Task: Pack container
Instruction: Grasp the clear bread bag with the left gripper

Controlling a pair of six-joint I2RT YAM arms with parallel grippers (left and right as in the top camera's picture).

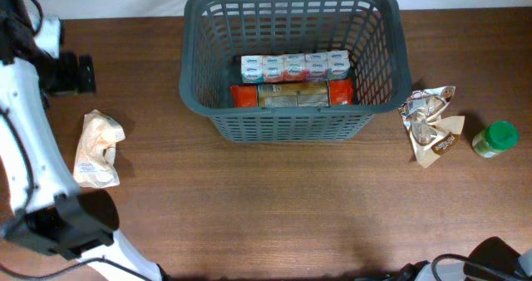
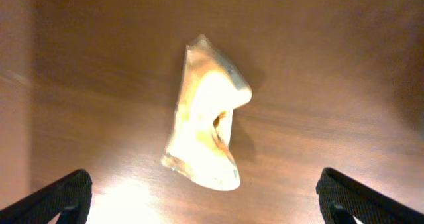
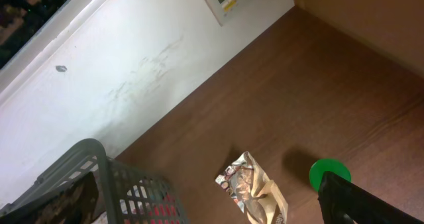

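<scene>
The container, a large dark grey lattice basket (image 1: pixel 291 119), stands at the back centre. It holds a row of white and pink packs (image 1: pixel 294 66) and a red and brown pack (image 1: pixel 291 94). Its corner shows in the right wrist view (image 3: pixel 93 154). A pale orange bag (image 1: pixel 98 148) lies on the table at the left and shows in the left wrist view (image 2: pixel 209 118). My left gripper (image 2: pixel 204 187) is open and empty, hovering above the bag's near end. In the overhead view it is (image 1: pixel 76 73) behind the bag. My right gripper (image 3: pixel 212 211) is open and empty, high above the table.
A crinkled snack bag (image 1: pixel 431 123) and a green-lidded jar (image 1: pixel 496 138) sit right of the basket, and both the bag (image 3: pixel 255 187) and the jar (image 3: pixel 328 171) show in the right wrist view. A white wall (image 3: pixel 132 65) runs behind the table. The right arm's base (image 1: pixel 499 260) is at the front right.
</scene>
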